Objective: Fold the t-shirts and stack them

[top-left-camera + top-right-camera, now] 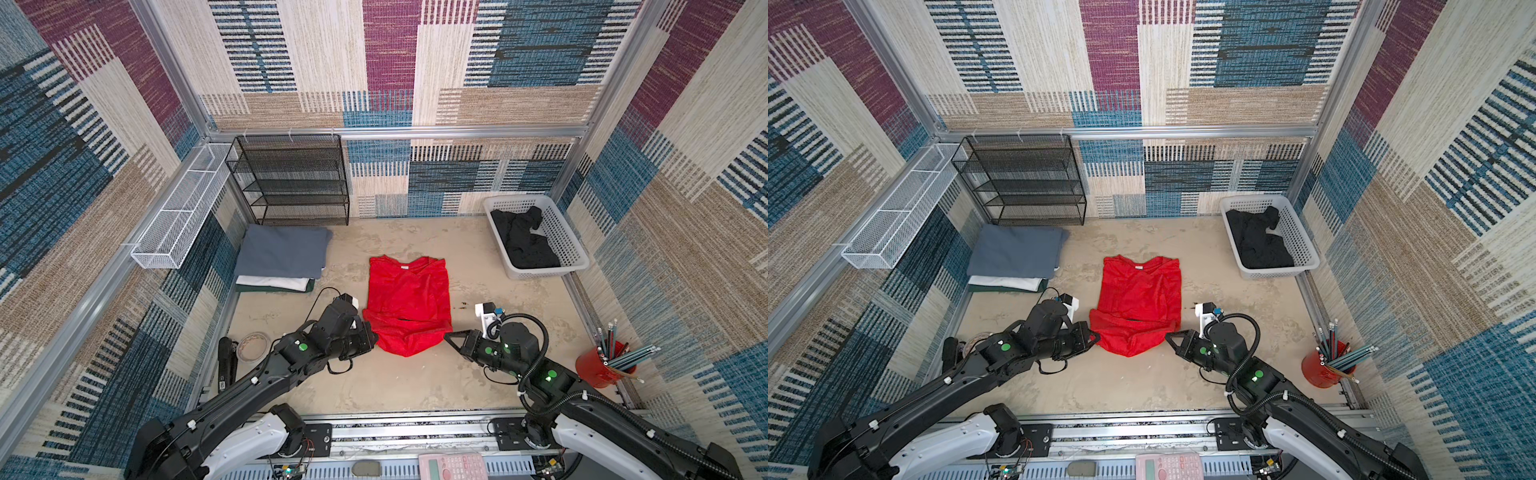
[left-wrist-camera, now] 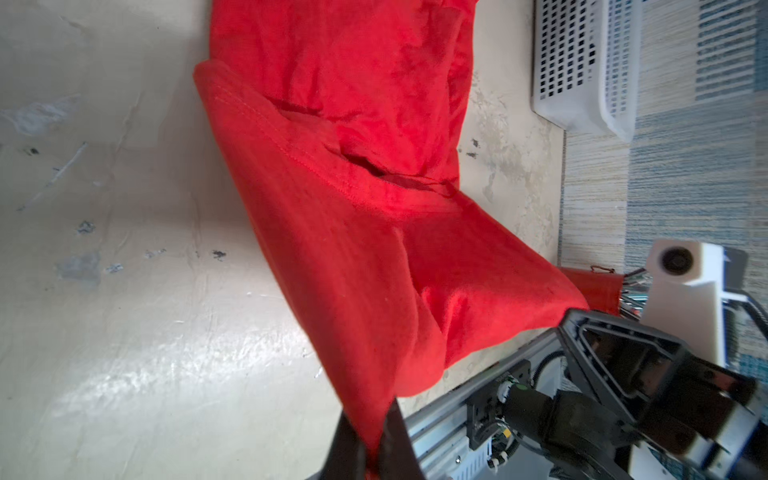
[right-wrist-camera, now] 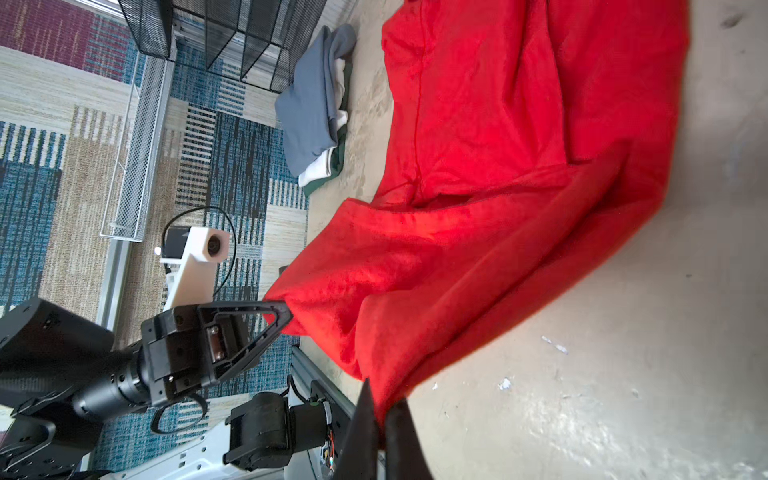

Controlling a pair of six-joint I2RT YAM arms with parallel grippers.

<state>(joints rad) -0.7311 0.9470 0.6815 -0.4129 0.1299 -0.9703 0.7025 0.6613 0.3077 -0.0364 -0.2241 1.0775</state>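
The left gripper [image 2: 372,440] is clamped on one near corner of the red t-shirt [image 1: 409,299], and the right gripper [image 3: 381,419] pinches the other. The hem sags between them, and the collar end lies flat on the table [image 1: 415,382] beyond both. For a clean fold, I'd carry both corners forward level and taut to the collar. The folded stack [image 1: 282,251] waits beyond the left gripper.

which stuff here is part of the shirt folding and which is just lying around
Job:
bright red cloth t-shirt, near corners pinched by left claw and right claw; folded grey shirt on white shirt on dark green shirt; crumpled black shirt in white plastic basket

Lying about:
black mesh shelf rack; white wire tray; red cup of pencils; tape roll; pink calculator
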